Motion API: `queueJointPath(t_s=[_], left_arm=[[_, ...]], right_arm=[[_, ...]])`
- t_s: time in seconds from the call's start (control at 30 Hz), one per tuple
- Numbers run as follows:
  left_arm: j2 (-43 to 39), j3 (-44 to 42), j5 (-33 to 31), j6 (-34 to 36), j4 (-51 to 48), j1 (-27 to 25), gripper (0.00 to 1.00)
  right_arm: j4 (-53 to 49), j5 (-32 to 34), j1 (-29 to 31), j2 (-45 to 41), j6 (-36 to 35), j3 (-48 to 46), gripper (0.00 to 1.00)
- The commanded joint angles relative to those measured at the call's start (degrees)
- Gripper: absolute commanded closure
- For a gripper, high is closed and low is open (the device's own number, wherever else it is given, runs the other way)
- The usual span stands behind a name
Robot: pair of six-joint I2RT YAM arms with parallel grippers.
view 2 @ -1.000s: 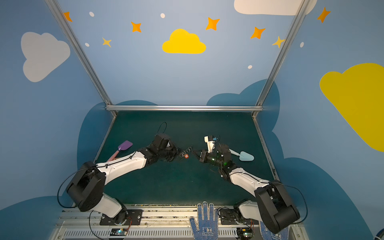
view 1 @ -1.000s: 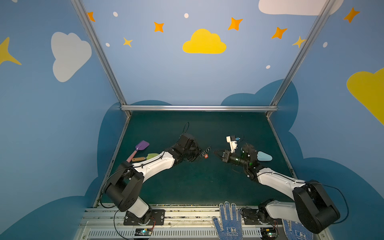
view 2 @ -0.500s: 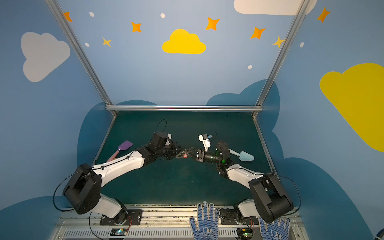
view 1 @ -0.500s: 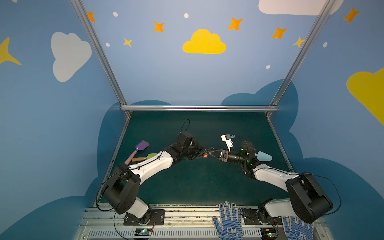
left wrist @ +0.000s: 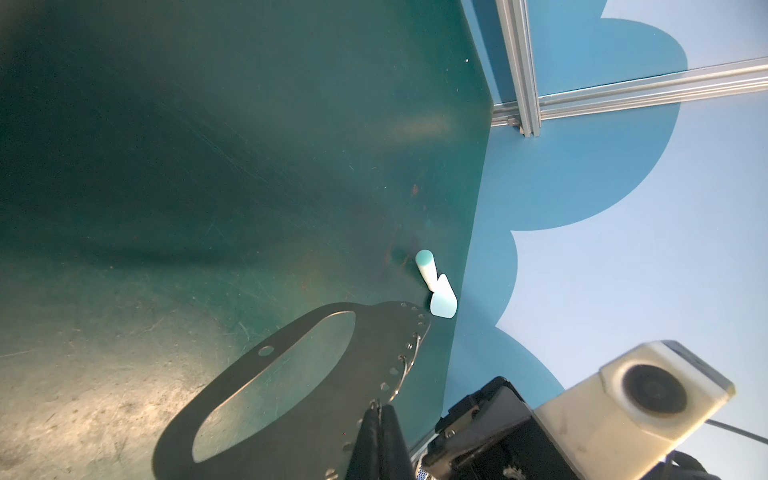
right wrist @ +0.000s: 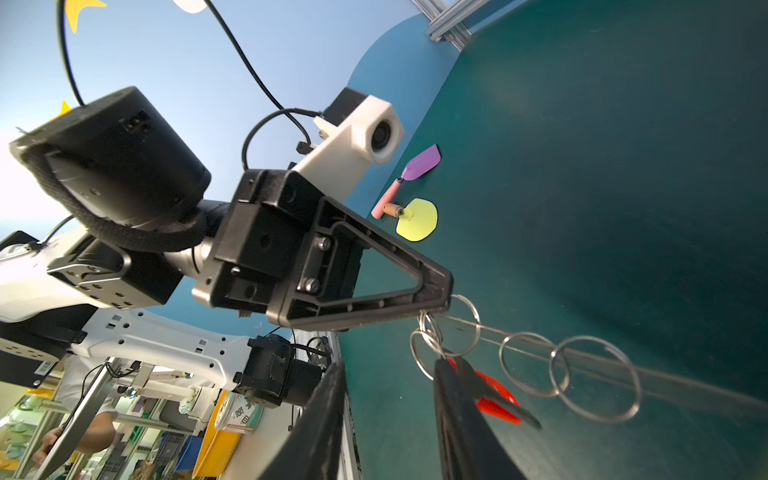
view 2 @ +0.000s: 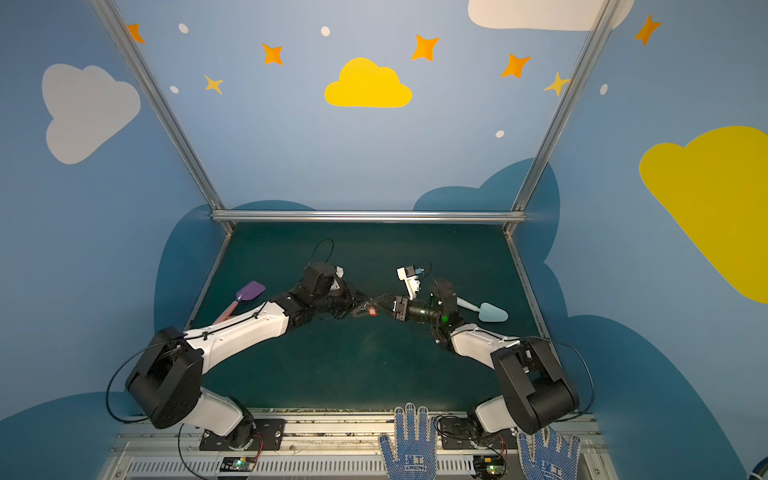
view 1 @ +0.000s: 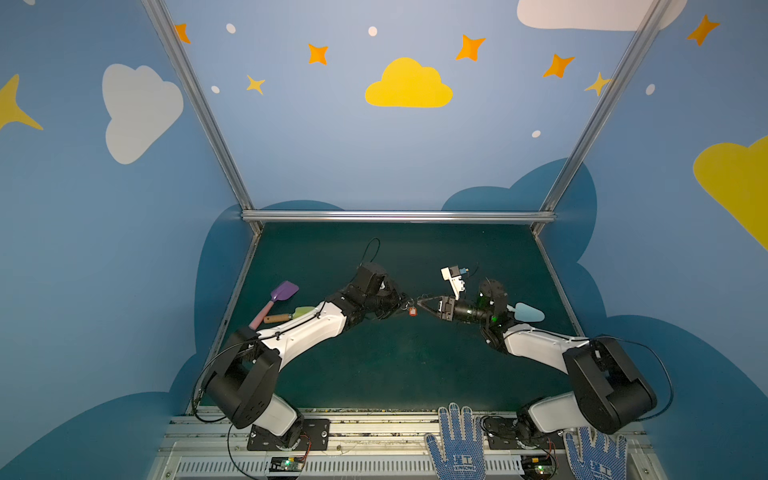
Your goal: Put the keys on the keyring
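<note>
- Two blue dotted gloves [view 1: 457,440] lie at the frame's lower edge in both top views.
- At mid-frame, the right claw [view 1: 422,303] has closed in on the left claw [view 1: 402,303] since a second ago; its jaws stand apart, empty.
- The left claw is clamped on the flat grey D-shaped keyring plate [left wrist: 374,353], above the green table [view 1: 374,365].
- The keys [view 1: 412,311], one red-orange plastic tag [right wrist: 496,401] plus at least four steel split rings [right wrist: 557,372], hang from the plate's edge; the right wrist view shows the rings most clearly.
- Three plastic toy shovels: purple shovel [view 1: 284,291] and yellow-green shovel [view 1: 303,311] left, light-blue shovel [view 1: 528,312] right.
</note>
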Motion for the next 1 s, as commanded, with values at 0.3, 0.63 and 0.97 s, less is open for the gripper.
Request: queueJointPath(t_s=[0.3, 0.63, 0.97], left_arm=[[-2.01, 1.29, 0.90, -0.59, 2.92, 0.19, 0.96], [-1.66, 1.12, 1.35, -0.94, 3.36, 0.13, 0.96], [-1.44, 1.35, 1.52, -1.38, 3.89, 0.06, 0.96]], right_arm=[[1.22, -0.90, -0.04, 3.20, -1.93, 1.74, 0.60], [2.05, -0.53, -0.04, 3.32, -1.67, 2.50, 0.61], [4.33, -2.08, 0.95, 6.09, -0.37, 3.47, 0.67]])
